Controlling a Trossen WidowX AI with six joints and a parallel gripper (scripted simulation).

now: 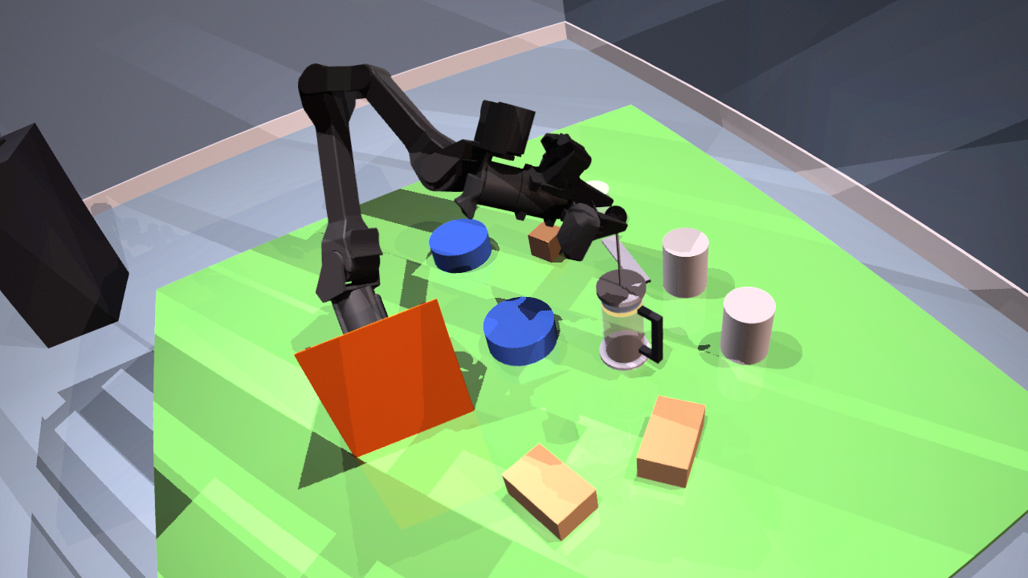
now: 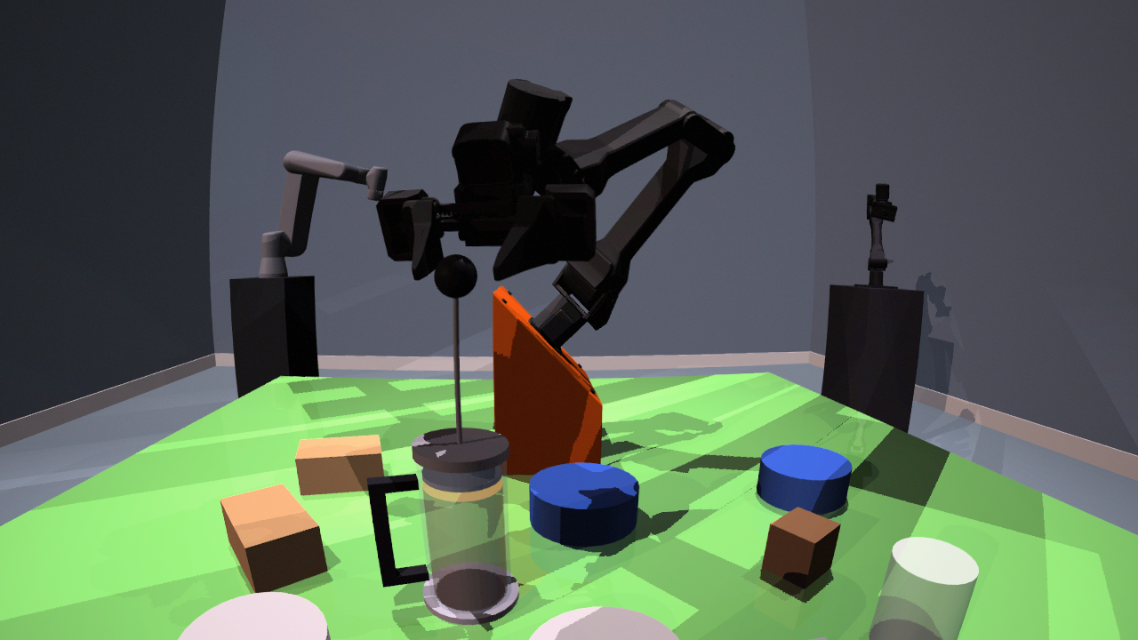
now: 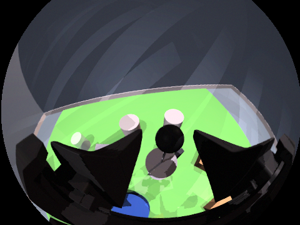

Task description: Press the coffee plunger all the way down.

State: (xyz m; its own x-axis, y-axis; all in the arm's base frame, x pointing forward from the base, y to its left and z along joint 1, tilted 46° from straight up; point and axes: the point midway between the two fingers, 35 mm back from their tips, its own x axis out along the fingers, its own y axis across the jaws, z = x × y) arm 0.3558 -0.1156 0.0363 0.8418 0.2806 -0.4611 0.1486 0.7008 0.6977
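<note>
Dark grey walls (image 2: 915,119) enclose a bluish floor (image 1: 215,186); black pedestals (image 2: 871,350) flank the green table's (image 1: 826,467) far corners

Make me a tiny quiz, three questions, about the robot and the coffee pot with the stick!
1. True or false: the claw is squeezing the black knob tight.
2. What colour are the two flat round discs? A red, B blue, C white.
3. Fill the gap: the plunger rod stands tall above the lid, so the plunger is ___ (up or down).

Key: 1 false, since gaps show on both sides of the knob. 2 B. 3 up.
</note>
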